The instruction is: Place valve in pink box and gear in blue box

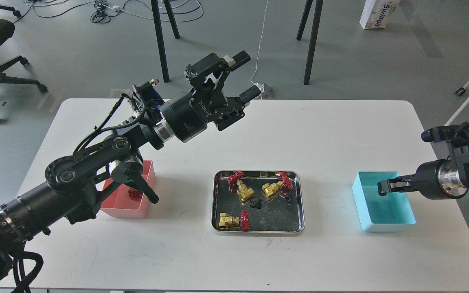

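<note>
A valve (135, 194) lies inside the pink box (147, 203) at the left of the frame, only its red handwheel showing behind the left arm's elbow links, which cover much of the box. Three more valves rest in the steel tray (299, 203) at the centre: one at the upper left of the tray (240, 188), one at the upper right (276, 188), and one at the lower left (231, 220), lying on its side with its red wheel pointing right. Small black gears sit in the tray too, one near the middle (255, 204) and one beside the upper-right valve (288, 198).

A gear (380, 194) is pinched at the tip of the right gripper (382, 189), whose fingers are closed on it. It hangs over the left part of the blue box (385, 226) at the right of the frame, well inside the box's left rim as seen from above. The right arm enters from the right edge, its gripper pointing steeply down over the table (234, 256).

The left gripper (246, 75) is raised above the upper centre of the table, well away from the tray and both boxes, its two fingers spread apart with nothing between them.

Beyond the white table, grey floor, chair legs and cables fill the top of the frame.
</note>
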Action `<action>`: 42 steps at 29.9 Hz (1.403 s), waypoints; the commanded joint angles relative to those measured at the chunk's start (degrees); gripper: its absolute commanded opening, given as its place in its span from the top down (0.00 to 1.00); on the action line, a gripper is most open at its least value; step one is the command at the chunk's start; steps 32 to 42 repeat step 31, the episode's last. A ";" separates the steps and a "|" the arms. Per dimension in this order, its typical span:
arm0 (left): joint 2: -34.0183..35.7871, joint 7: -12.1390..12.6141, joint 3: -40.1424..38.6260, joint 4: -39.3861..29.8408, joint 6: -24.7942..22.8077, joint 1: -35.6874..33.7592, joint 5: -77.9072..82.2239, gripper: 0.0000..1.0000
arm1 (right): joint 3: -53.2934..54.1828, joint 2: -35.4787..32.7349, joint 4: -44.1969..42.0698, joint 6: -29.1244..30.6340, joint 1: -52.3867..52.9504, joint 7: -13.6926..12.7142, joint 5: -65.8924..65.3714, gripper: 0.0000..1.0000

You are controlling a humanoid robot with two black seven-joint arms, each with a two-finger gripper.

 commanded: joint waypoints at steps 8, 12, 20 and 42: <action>0.42 0.00 -0.77 6.04 -1.28 -1.83 -0.52 0.11 | 17.26 -3.45 -2.75 -0.81 -2.12 -0.22 5.99 0.02; 0.16 0.00 -1.20 15.79 -1.28 -8.41 -2.10 0.10 | 33.00 -3.37 -8.02 -1.26 -5.63 1.61 30.74 0.02; -1.95 0.00 -1.82 33.38 -1.28 -18.27 -21.41 0.05 | 52.79 2.69 -13.39 8.47 -18.19 23.82 65.00 0.02; -6.34 0.00 -0.94 35.15 -1.28 -12.74 -30.67 0.02 | 60.19 8.76 -18.06 15.05 -23.04 23.82 65.09 0.02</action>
